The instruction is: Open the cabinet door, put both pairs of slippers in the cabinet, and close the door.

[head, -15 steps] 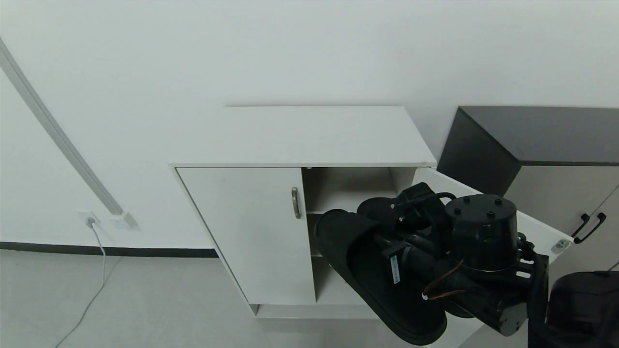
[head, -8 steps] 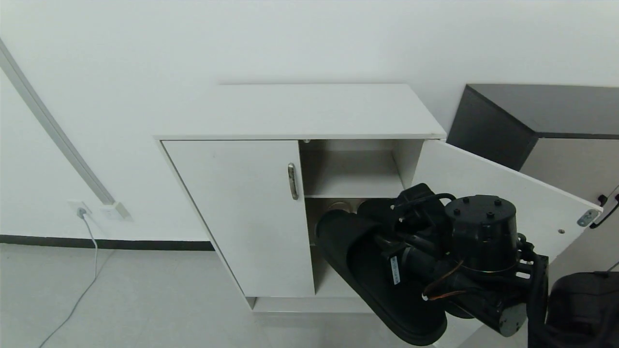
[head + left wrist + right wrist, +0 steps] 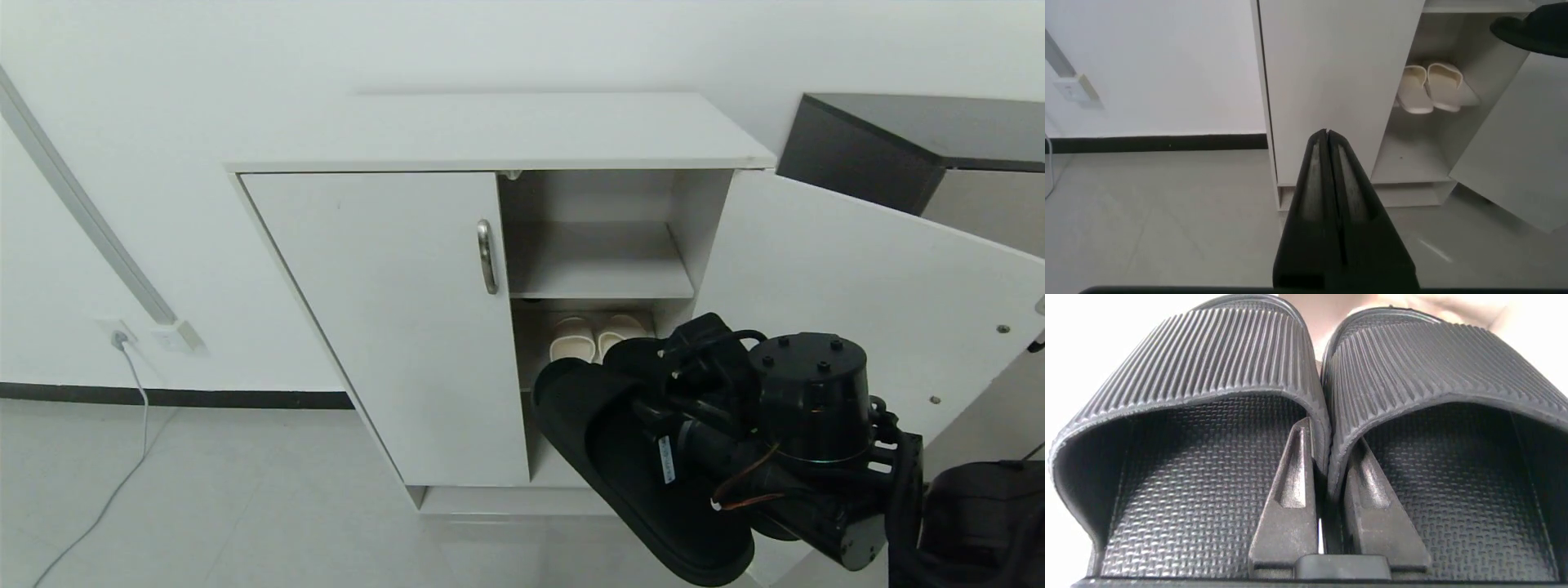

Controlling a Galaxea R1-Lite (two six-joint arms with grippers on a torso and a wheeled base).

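We are looking at a thin grey cable (image 3: pixel 146 400) hanging from a white wall socket (image 3: pixel 114 333), a grey slanted wall strip (image 3: pixel 82 200) running above it, and a black-topped cabinet (image 3: pixel 898 131) standing at the right.

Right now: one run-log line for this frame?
right door: open | left door: shut | cream slippers: stowed inside | black slippers: pinched in right tool, not yet stowed | left tool: shut, empty

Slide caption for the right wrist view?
Right gripper clamps the adjoining inner edges of two black slippers, side by side.
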